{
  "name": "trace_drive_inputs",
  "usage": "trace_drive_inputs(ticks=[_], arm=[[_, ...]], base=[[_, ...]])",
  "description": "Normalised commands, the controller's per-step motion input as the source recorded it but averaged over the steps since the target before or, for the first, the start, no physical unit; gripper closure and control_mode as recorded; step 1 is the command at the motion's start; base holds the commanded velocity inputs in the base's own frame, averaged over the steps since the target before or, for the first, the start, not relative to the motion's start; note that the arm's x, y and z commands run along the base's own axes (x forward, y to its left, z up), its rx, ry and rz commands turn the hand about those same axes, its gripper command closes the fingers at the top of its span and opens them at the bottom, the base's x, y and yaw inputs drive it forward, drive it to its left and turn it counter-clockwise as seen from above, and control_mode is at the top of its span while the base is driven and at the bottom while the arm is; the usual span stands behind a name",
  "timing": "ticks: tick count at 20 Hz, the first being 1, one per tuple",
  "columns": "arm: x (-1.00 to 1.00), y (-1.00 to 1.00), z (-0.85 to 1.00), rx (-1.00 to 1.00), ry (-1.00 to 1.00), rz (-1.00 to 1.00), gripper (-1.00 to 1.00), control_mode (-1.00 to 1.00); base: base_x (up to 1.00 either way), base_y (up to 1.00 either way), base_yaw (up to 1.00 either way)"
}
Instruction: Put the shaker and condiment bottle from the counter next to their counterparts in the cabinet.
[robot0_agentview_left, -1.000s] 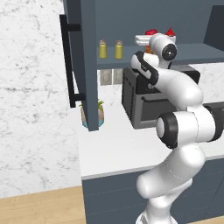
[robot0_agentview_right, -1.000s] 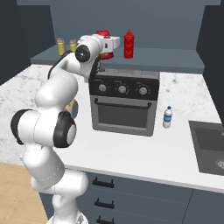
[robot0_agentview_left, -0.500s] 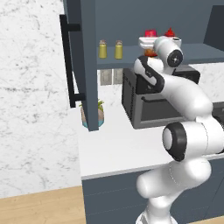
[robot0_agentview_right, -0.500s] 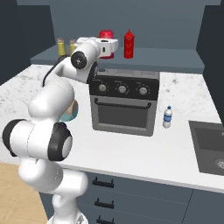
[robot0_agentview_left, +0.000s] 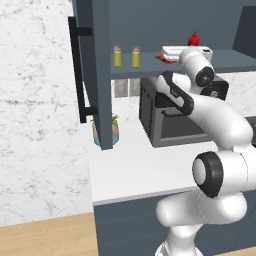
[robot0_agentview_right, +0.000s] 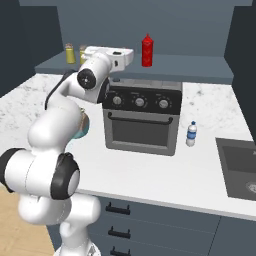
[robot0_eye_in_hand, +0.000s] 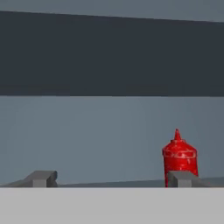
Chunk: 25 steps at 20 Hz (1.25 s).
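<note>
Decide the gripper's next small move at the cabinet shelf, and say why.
Probably draw the gripper straight back off the shelf: its fingers stand open with nothing between them, and a red bottle stands upright just past one fingertip, so a sideways move might knock it.

Open claw (robot0_eye_in_hand: 111, 179) level at the cabinet shelf (robot0_agentview_right: 200, 70), bare shelf and back wall straight ahead between its fingers, red bottle (robot0_eye_in_hand: 180, 158) upright just beyond one fingertip, two shakers (robot0_agentview_right: 75, 53) behind it near the open door (robot0_agentview_left: 97, 75), toaster oven (robot0_agentview_right: 142, 117) directly below.
</note>
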Motion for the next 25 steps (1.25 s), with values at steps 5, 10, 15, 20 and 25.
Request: trace_drive_inputs(ticks=[5, 10, 15, 20, 25], arm=[[-0.59, 0.00, -0.17, 0.00, 0.00, 0.01, -1.00, -1.00], [-0.83, -0.07, -0.20, 0.00, 0.00, 0.05, -1.00, -1.00], [-1.00, -0.02, -0.48, -0.01, 0.01, 0.10, -1.00, -1.00], [-1.00, 0.00, -0.74, -0.07, 0.05, 0.11, -1.00, -1.00], [-1.00, 0.00, -0.76, -0.08, 0.00, 0.11, -1.00, -1.00]], base=[[0.00, 0.00, 0.00], [0.00, 0.00, 0.00], [0.00, 0.00, 0.00], [0.00, 0.00, 0.00], [0.00, 0.00, 0.00]])
